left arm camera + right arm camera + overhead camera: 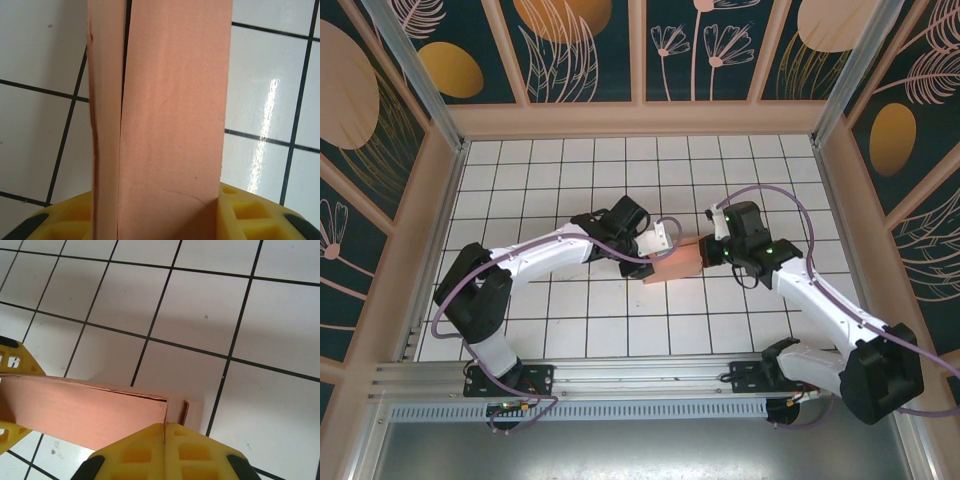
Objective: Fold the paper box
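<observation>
Pink paper box (676, 264) lies lengthwise left-right.

place: robot lab cell | evidence: gridded white table (580, 320), aluminium frame (640, 385), patterned wall panels (585, 50)

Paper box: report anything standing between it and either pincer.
Nothing visible does: the left pincer has the paper box between its fingers, and the right pincer is shut on its thin edge.

The white worktop (620, 335) has black grid lines; dark flowered walls (590, 50) surround it, and a metal rail (640, 374) lies in front.
</observation>
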{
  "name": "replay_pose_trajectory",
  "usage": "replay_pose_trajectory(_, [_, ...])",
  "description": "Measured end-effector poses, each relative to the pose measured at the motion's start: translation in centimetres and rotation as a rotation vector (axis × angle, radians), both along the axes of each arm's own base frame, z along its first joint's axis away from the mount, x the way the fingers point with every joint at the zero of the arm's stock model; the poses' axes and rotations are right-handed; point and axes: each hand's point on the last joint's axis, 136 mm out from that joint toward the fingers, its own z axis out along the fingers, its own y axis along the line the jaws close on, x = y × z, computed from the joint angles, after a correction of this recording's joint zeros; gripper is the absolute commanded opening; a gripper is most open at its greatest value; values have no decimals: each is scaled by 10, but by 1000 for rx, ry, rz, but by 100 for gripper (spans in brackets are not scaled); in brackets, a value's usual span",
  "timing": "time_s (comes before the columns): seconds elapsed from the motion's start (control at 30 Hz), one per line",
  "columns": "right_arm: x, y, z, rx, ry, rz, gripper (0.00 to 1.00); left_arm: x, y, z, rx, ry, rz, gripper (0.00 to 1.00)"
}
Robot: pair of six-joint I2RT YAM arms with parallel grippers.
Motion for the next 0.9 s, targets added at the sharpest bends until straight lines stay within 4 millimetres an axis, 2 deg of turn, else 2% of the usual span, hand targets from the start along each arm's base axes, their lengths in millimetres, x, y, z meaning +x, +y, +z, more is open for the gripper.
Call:
replay_pose_trajectory(0.3, [-8,18,-4,1,-26,29,0,10,21,1,76,-26,-77,34])
replay_pose_trajectory(0.67, [-5,21,-4,-9,-55,21,0,15,22,1,102,8,-91,39])
replay_pose_trajectory(0.9, [0,24,-5,-8,-56,21,0,15,21,-1,100,40,-41,48])
